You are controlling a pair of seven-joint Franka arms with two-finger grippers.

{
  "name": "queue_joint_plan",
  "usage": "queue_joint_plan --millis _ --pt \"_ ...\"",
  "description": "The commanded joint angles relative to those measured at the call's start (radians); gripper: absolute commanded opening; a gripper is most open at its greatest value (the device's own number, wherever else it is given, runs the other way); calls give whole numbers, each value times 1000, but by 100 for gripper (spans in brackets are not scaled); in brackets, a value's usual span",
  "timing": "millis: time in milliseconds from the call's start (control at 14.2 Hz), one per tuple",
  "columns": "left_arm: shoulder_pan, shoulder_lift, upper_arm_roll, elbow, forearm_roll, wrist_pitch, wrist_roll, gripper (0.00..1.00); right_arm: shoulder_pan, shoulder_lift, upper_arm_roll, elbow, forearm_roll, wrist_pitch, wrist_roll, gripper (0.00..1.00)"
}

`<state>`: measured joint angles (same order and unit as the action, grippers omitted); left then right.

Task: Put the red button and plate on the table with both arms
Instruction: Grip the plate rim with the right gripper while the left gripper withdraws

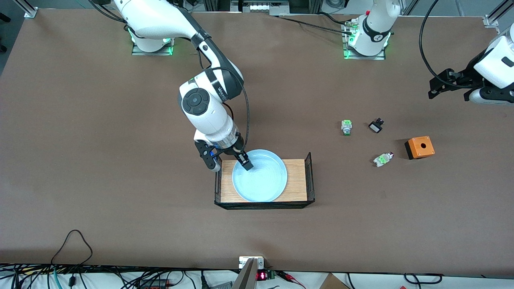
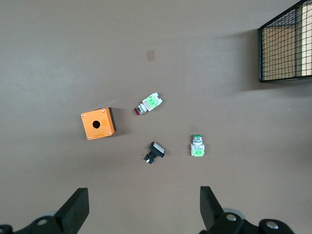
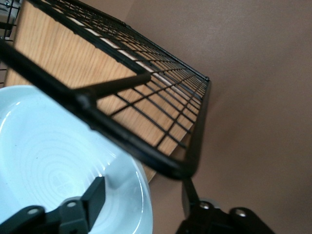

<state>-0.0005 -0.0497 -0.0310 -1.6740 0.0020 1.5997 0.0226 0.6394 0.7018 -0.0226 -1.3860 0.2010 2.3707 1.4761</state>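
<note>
The pale-blue plate point(image 1: 261, 180) point(image 3: 58, 161) lies in the wooden tray point(image 1: 295, 184) point(image 3: 58, 53). My right gripper point(image 1: 232, 164) point(image 3: 143, 192) is down at the tray's end toward the right arm and stands open. It straddles the plate's rim: one finger is inside the plate, the other outside the tray's black mesh end, and a gap shows on both sides of the rim. The red button point(image 1: 383, 159) point(image 2: 147, 104) lies on its side on the table point(image 1: 120, 160). My left gripper point(image 1: 433, 89) point(image 2: 144, 200) waits open and empty, high over the left arm's end of the table.
A green-tipped white-and-green part point(image 1: 346, 127) point(image 2: 197, 146) and a small black part point(image 1: 376, 126) point(image 2: 155, 152) lie farther from the front camera than the red button. An orange box point(image 1: 419, 147) point(image 2: 98, 124) with a round hole stands beside the button. The tray's mesh end point(image 2: 282, 48) shows too.
</note>
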Motion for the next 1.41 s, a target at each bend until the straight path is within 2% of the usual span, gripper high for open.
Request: queue_joint_plan --millis 0,71,141,283,848,1343 --pt "-7 28 -4 48 30 -29 2 100 13 2 -13 2 1 7 -13 33" --pt "-7 27 -4 48 30 -29 8 100 13 2 -13 2 1 7 -14 19" --pt "-7 30 -6 51 30 -27 10 100 13 2 -14 4 3 7 -14 9" --pt "-7 30 -18 51 30 -27 11 100 12 2 -13 4 0 7 -45 0" --pt "-4 30 -18 53 29 -29 11 100 16 -10 -13 5 2 7 -85 0" --pt "-6 31 -20 53 29 -27 5 100 11 -110 -11 5 20 -34 -83 0"
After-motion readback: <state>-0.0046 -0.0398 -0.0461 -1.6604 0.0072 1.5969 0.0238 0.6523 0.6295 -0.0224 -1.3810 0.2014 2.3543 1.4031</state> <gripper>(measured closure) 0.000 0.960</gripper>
